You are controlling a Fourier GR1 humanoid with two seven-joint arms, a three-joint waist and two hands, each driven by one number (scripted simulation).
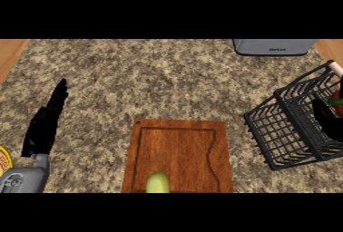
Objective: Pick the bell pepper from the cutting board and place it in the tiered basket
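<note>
**Over the basket at three o'clock: right hand and a patch of red**

At three o'clock on the speckled counter stands the black wire tiered basket, tilted in the view, its near corner toward five o'clock; above its right part the right hand shows as a dark curved shape cut by the picture's edge, and whether its fingers are curled or straight I cannot tell; a small red and green thing, probably the bell pepper, shows just beside that hand at the edge, over the basket; whether the hand grips it cannot be told. At six o'clock lies the wooden cutting board, with a pale green vegetable on its near edge, partly cut off by the view. At nine o'clock the left hand rests above its grey forearm, fingers straight, pressed together and pointing to twelve o'clock, touching nothing. At one o'clock, by the far edge, sits a grey appliance; at eight o'clock an orange rim peeks in.
</note>
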